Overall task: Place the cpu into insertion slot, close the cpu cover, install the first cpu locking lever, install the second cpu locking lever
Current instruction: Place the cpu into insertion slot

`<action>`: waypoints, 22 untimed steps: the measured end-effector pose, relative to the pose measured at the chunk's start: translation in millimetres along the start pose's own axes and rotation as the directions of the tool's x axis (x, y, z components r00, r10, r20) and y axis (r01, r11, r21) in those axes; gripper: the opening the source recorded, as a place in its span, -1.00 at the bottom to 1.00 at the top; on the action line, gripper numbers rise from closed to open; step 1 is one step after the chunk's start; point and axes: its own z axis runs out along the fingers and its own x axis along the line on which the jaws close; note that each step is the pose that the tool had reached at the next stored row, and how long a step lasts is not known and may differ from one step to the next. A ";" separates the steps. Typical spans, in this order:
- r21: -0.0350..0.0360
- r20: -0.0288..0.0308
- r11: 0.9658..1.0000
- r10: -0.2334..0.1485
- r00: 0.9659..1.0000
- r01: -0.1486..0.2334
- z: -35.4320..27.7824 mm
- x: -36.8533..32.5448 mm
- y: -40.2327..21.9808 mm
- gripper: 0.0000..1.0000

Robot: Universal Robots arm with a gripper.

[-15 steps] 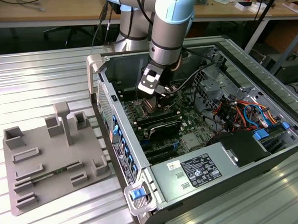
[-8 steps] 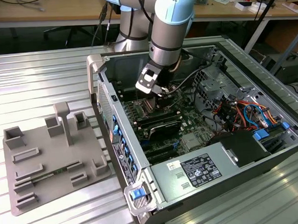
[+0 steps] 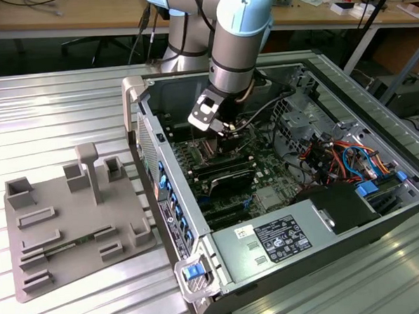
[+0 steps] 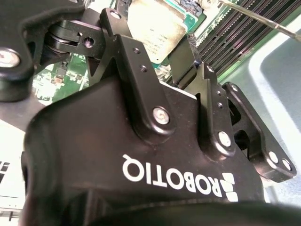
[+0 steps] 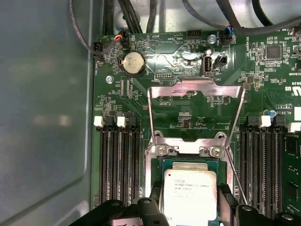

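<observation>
The gripper (image 5: pixel 190 213), jaws narrow, pinches 2 edges of the cpu (image 5: pixel 190 188) at its slot (image 5: pixel 154 172) by the open cpu cover (image 5: pixel 188 88); it looks light, stiff and breakable, so edges are best

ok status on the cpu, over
gripper low at socket, astride the cpu. grip unclear. cpu cover hinged up, not closed. nothing lying on the cpu.

Robotics lab / electronics workshop. Evidence: industrial robot arm (image 3: pixel 238 29) at far edge of a ribbed aluminium table (image 3: pixel 52 102). An open PC case (image 3: pixel 158 181) w/ bare motherboard (image 5: pixel 117 94) reaches the table's near edge. Grey printed fixture plate (image 3: pixel 72 227) sits toward the edge at the exterior view's left. Behind: wooden workbenches (image 3: pixel 61 17) w/ cables, small parts, misc clutter.
</observation>
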 end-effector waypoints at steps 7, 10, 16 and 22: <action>0.000 0.000 1.000 0.002 1.000 -0.002 1.4 5.9 -0.1 0.09; 0.000 0.000 1.000 0.002 1.000 -0.002 2.5 5.9 -0.3 0.09; 0.000 0.000 1.000 0.002 1.000 -0.002 3.2 4.0 -0.8 0.09; 0.000 0.002 1.000 0.002 1.000 -0.002 3.6 1.6 -0.9 0.09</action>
